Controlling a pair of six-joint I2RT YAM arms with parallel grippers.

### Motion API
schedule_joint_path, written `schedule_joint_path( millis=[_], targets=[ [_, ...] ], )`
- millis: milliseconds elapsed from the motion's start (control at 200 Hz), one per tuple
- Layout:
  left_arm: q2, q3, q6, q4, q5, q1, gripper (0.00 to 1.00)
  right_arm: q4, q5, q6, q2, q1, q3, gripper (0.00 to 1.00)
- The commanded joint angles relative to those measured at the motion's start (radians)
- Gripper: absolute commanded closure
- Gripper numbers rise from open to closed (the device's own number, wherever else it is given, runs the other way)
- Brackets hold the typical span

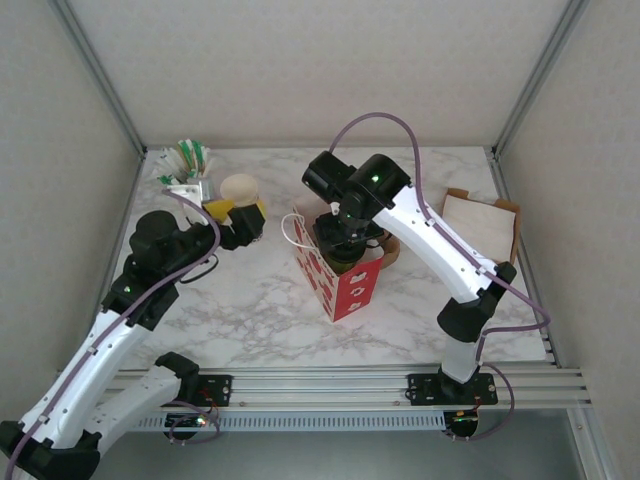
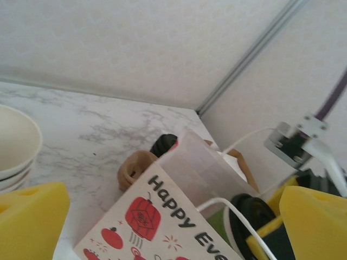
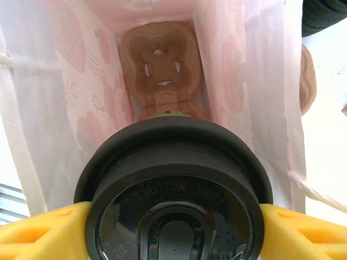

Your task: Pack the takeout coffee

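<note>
The lid [image 3: 174, 179] is glossy black plastic, the bag [image 3: 49, 124] matt paper

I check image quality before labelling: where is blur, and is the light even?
Top external: even, soft light, faint shadows beside the paper bag. Left wrist: yellow finger pads blurred, bag print sharp. Right wrist: lid of the takeout coffee fairly sharp, cardboard carrier below softer.

surface: marble table [image 1: 250, 300] | on it: red paper bag [image 1: 345, 285], cream bowls [image 1: 240, 188], sachet holder [image 1: 190, 168], brown box [image 1: 458, 193]
</note>
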Motion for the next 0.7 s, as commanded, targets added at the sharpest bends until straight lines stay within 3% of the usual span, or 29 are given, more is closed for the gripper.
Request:
schedule_joint_path(
  millis=[0,215,691],
  targets=[
    [-0.021,-0.019,-0.009,0.054,0.067,-0.026,0.0,-0.192,-0.006,-0.014,0.003,-0.009,-0.018,0.26],
    [-0.025,-0.02,0.008,0.067,0.093,-0.089,0.0,-0.192,-0.014,-0.026,0.014,-0.01,-0.04,0.26],
    [0.001,-0.008,0.074,0.033,0.042,-0.205,0.0,-0.191,-0.038,-0.055,0.054,-0.011,-0.083,0.26]
  ],
)
